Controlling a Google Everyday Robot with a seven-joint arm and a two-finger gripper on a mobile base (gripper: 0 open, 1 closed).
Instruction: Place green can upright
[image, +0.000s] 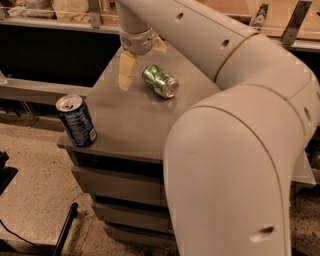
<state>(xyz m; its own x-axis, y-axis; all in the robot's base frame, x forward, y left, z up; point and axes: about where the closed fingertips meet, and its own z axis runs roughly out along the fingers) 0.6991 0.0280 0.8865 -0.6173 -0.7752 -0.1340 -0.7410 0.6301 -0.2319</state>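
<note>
The green can (160, 81) lies on its side on the grey cabinet top (125, 120), its silver end pointing to the front right. My gripper (142, 59) hangs from the big white arm, just above and to the back left of the can. It is open and empty. One pale finger (125, 70) reaches down left of the can. The other finger (160, 45) shows only as a short tip behind the can. Neither finger touches the can.
A dark blue can (76, 121) with white print stands upright at the front left corner of the cabinet top. My arm's large white links (235, 150) fill the right half of the view. Drawers (115, 185) sit below the top. A dark shelf runs behind.
</note>
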